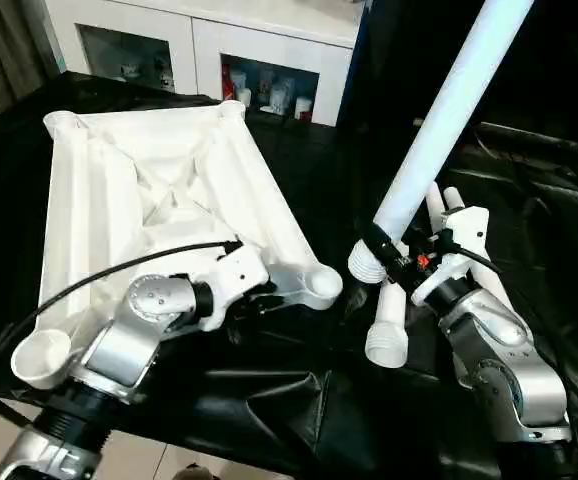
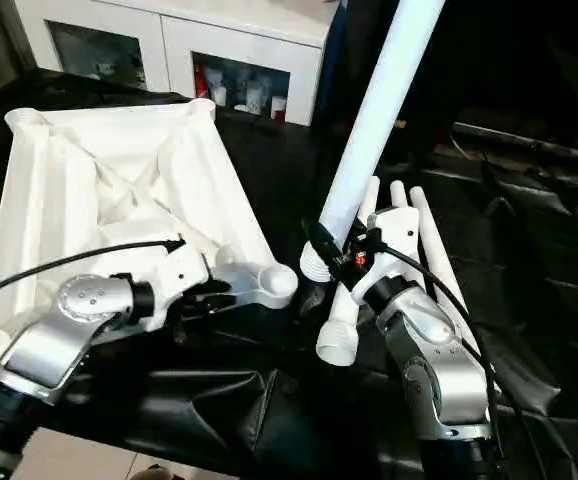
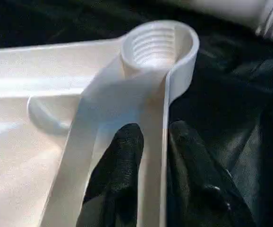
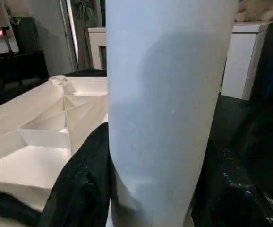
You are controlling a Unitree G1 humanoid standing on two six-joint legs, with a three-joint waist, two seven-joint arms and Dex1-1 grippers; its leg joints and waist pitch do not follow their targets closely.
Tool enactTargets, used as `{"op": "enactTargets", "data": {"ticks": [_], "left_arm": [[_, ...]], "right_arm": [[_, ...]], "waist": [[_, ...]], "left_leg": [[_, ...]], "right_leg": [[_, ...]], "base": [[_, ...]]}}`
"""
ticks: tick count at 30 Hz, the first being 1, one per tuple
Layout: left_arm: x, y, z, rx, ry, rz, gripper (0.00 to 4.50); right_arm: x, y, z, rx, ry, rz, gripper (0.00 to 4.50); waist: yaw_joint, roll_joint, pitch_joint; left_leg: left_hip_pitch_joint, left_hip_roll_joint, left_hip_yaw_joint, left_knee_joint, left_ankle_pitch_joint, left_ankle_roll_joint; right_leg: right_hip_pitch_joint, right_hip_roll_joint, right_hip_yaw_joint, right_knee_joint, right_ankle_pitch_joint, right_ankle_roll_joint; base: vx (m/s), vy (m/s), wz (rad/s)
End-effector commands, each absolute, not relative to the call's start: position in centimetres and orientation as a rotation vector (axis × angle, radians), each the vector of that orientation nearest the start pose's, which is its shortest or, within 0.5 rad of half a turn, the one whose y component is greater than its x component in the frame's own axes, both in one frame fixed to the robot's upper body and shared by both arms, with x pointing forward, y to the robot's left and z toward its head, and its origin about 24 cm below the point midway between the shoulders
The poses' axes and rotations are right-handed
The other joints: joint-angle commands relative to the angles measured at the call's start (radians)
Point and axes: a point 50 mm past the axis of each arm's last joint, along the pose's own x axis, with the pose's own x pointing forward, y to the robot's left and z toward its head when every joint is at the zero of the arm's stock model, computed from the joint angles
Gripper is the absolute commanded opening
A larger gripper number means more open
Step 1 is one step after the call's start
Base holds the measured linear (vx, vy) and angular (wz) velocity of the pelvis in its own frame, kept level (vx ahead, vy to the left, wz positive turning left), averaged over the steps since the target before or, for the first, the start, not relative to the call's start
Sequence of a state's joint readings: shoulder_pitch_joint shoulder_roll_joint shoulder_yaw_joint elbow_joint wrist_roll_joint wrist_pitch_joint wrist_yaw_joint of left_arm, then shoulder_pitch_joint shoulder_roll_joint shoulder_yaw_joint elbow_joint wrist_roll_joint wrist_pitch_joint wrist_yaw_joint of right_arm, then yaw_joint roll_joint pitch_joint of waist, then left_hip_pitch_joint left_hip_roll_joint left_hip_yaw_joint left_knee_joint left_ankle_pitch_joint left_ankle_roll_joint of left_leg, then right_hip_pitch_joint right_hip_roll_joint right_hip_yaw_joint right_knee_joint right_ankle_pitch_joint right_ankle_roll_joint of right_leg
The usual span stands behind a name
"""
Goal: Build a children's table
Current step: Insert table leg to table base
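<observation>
One leg (image 1: 449,120) clamped in right hand (image 1: 384,253), seemingly beside tabletop (image 1: 149,180).

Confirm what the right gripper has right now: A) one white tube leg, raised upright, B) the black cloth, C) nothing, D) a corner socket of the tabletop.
A: the right gripper is shut around a white leg near its ribbed end, the leg rising steeply above the black cloth.

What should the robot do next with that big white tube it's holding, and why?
Probably swing the leg over so its ribbed end sits above the near corner socket. The right gripper is shut on the leg just above that end, and the threaded socket looks empty. The left gripper has its fingers on either side of the tabletop rim near that socket, so it can steady it.
</observation>
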State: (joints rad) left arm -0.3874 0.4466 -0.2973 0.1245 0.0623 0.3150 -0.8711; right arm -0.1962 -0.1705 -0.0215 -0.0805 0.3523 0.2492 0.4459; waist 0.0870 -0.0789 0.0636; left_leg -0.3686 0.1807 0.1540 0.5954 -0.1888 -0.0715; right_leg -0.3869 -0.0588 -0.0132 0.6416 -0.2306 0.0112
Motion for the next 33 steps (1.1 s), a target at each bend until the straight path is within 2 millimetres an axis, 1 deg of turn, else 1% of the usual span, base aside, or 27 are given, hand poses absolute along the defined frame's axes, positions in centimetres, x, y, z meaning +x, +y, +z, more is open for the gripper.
{"op": "enactTargets", "data": {"ticks": [1, 2, 3, 5, 6, 7, 9, 11, 12, 13, 16, 18, 19, 20, 21, 22, 27, 29, 30, 31, 32, 33], "left_arm": [[29.68, 13.92, 7.47, 0.544, 0.341, -0.996, 1.02], [29.59, 13.93, 7.44, 0.548, 0.346, -1.002, 1.02], [29.5, 13.93, 7.4, 0.55, 0.349, -1.007, 1.02], [29.36, 13.95, 7.29, 0.543, 0.358, -1.015, 1.02], [29.32, 13.95, 7.25, 0.537, 0.362, -1.017, 1.29], [29.29, 13.95, 7.25, 0.532, 0.364, -1.018, 1.35], [29.31, 14.01, 7.34, 0.551, 0.358, -1.013, 1.39], [29.36, 14.07, 7.37, 0.56, 0.353, -1.009, 1.64], [29.39, 14.12, 7.4, 0.567, 0.351, -1.009, 1.64], [29.39, 14.12, 7.4, 0.567, 0.351, -1.009, 1.64], [29.31, 14.18, 7.37, 0.565, 0.36, -1.026, 1.64], [29.23, 14.23, 7.31, 0.565, 0.368, -1.034, 1.41], [29.2, 14.25, 7.28, 0.564, 0.371, -1.037, 1.29], [29.17, 14.27, 7.24, 0.562, 0.375, -1.041, 1.29], [29.17, 14.27, 7.24, 0.562, 0.375, -1.041, 1.24], [29.13, 14.33, 7.19, 0.56, 0.38, -1.045, 1.24], [29.13, 14.33, 7.19, 0.56, 0.38, -1.045, 1.24], [29.13, 14.33, 7.19, 0.56, 0.38, -1.045, 1.24], [29.09, 14.37, 7.14, 0.554, 0.387, -1.048, 1.06], [29.12, 14.42, 7.02, 0.546, 0.396, -1.053, 1.06], [29.13, 14.44, 6.96, 0.542, 0.401, -1.056, 0.95], [29.16, 14.49, 6.83, 0.537, 0.411, -1.063, 0.86]], "right_arm": [[28.36, -14.62, 9.87, 0.15, -0.075, 0.54, 1.88], [28.34, -14.59, 9.86, 0.15, -0.075, 0.541, 1.88], [28.31, -14.56, 9.84, 0.15, -0.075, 0.542, 1.88], [28.25, -14.5, 9.79, 0.15, -0.073, 0.542, 1.88], [28.23, -14.49, 9.76, 0.151, -0.073, 0.543, 1.88], [28.2, -14.49, 9.73, 0.151, -0.072, 0.542, 1.88], [28.15, -14.5, 9.66, 0.154, -0.072, 0.541, 1.88], [28.13, -14.49, 9.64, 0.155, -0.072, 0.54, 1.88], [28.1, -14.47, 9.62, 0.156, -0.072, 0.539, 1.88], [28.1, -14.47, 9.62, 0.156, -0.072, 0.539, 1.88], [28.03, -14.43, 9.55, 0.159, -0.07, 0.536, 1.88], [28.03, -14.41, 9.53, 0.161, -0.07, 0.534, 1.88], [28.03, -14.41, 9.53, 0.161, -0.07, 0.533, 1.88], [28.03, -14.4, 9.53, 0.162, -0.07, 0.533, 1.88], [28.03, -14.4, 9.53, 0.162, -0.07, 0.533, 1.88], [28.04, -14.37, 9.54, 0.163, -0.07, 0.532, 1.88], [28.04, -14.37, 9.54, 0.163, -0.07, 0.532, 1.88], [28.04, -14.37, 9.54, 0.163, -0.07, 0.532, 1.88], [28.04, -14.35, 9.53, 0.164, -0.071, 0.531, 1.88], [28.12, -14.26, 9.57, 0.165, -0.072, 0.535, 1.88], [28.16, -14.23, 9.59, 0.165, -0.073, 0.537, 1.88], [28.28, -14.12, 9.65, 0.165, -0.075, 0.542, 1.88]], "waist": [[0.003, 0.003, -0.06], [0.004, 0.006, -0.061], [0.004, 0.004, -0.061], [0.004, 0.005, -0.062], [0.004, 0.005, -0.062], [0.004, 0.009, -0.062], [0.005, 0.009, -0.063], [0.006, 0.01, -0.063], [0.006, 0.013, -0.063], [0.006, 0.011, -0.063], [0.006, 0.012, -0.063], [0.006, 0.011, -0.063], [0.006, 0.016, -0.064], [0.006, 0.015, -0.064], [0.006, 0.015, -0.064], [0.006, 0.018, -0.064], [0.006, 0.016, -0.065], [0.006, 0.017, -0.065], [0.006, 0.018, -0.065], [0.006, 0.017, -0.065], [0.006, 0.014, -0.065], [0.007, 0.015, -0.065]], "left_leg": [[0.012, 0.038, 0.001, -0.075, -0.111, 0.009], [0.013, 0.039, 0.0, -0.075, -0.111, 0.008], [0.012, 0.038, 0.0, -0.075, -0.107, 0.007], [0.012, 0.038, 0.0, -0.074, -0.098, 0.008], [0.011, 0.038, 0.0, -0.074, -0.095, 0.009], [0.012, 0.037, 0.0, -0.074, -0.096, 0.007], [0.012, 0.037, 0.0, -0.074, -0.099, 0.005], [0.012, 0.037, 0.0, -0.073, -0.094, 0.005], [0.012, 0.037, 0.0, -0.073, -0.097, 0.004], [0.012, 0.037, 0.0, -0.074, -0.101, 0.004], [0.012, 0.037, -0.001, -0.075, -0.106, -0.001], [0.012, 0.037, -0.001, -0.074, -0.104, -0.001], [0.013, 0.036, -0.001, -0.074, -0.103, -0.003], [0.014, 0.036, -0.001, -0.074, -0.105, -0.004], [0.013, 0.037, -0.001, -0.074, -0.106, -0.005], [0.013, 0.037, -0.001, -0.075, -0.108, -0.007], [0.013, 0.036, -0.001, -0.074, -0.104, -0.007], [0.014, 0.037, -0.001, -0.074, -0.105, -0.007], [0.014, 0.037, -0.001, -0.074, -0.105, -0.008], [0.014, 0.037, -0.001, -0.074, -0.104, -0.007], [0.014, 0.036, -0.001, -0.074, -0.103, -0.006], [0.013, 0.036, 0.0, -0.073, -0.101, -0.006]], "right_leg": [[0.038, -0.067, 0.033, -0.072, -0.028, -0.186], [0.038, -0.068, 0.033, -0.071, -0.027, -0.187], [0.038, -0.066, 0.032, -0.071, -0.018, -0.187], [0.039, -0.066, 0.032, -0.069, -0.001, -0.188], [0.04, -0.066, 0.032, -0.068, 0.004, -0.189], [0.039, -0.065, 0.032, -0.068, 0.011, -0.192], [0.04, -0.065, 0.032, -0.068, 0.014, -0.193], [0.04, -0.064, 0.032, -0.067, 0.026, -0.195], [0.04, -0.065, 0.032, -0.067, 0.026, -0.196], [0.04, -0.064, 0.032, -0.068, 0.022, -0.195], [0.04, -0.064, 0.031, -0.068, 0.017, -0.196], [0.041, -0.064, 0.032, -0.067, 0.022, -0.196], [0.041, -0.064, 0.032, -0.067, 0.03, -0.197], [0.04, -0.063, 0.031, -0.066, 0.033, -0.198], [0.04, -0.064, 0.031, -0.066, 0.033, -0.2], [0.04, -0.064, 0.031, -0.066, 0.036, -0.201], [0.043, -0.064, 0.032, -0.065, 0.048, -0.203], [0.042, -0.064, 0.031, -0.065, 0.046, -0.204], [0.042, -0.064, 0.031, -0.064, 0.049, -0.205], [0.042, -0.063, 0.031, -0.064, 0.051, -0.205], [0.042, -0.063, 0.031, -0.064, 0.051, -0.205], [0.043, -0.065, 0.032, -0.064, 0.05, -0.207]], "base": [[0.0, 0.0, 0.0], [0.0, 0.0, 0.0], [0.0, 0.0, 0.0], [0.0, 0.0, 0.0], [0.0, 0.0, 0.0], [0.0, 0.0, 0.0], [0.0, 0.0, 0.0], [0.0, 0.0, 0.0], [0.0, 0.0, 0.0], [0.0, 0.0, 0.0], [0.0, 0.0, 0.0], [0.0, 0.0, 0.0], [0.0, 0.0, 0.0], [0.0, 0.0, 0.0], [0.0, 0.0, 0.0], [0.0, 0.0, 0.0], [0.0, 0.0, 0.0], [0.0, 0.0, 0.0], [0.0, 0.0, 0.0], [0.0, 0.0, 0.0], [0.0, 0.0, 0.0], [0.0, 0.0, 0.0]]}}
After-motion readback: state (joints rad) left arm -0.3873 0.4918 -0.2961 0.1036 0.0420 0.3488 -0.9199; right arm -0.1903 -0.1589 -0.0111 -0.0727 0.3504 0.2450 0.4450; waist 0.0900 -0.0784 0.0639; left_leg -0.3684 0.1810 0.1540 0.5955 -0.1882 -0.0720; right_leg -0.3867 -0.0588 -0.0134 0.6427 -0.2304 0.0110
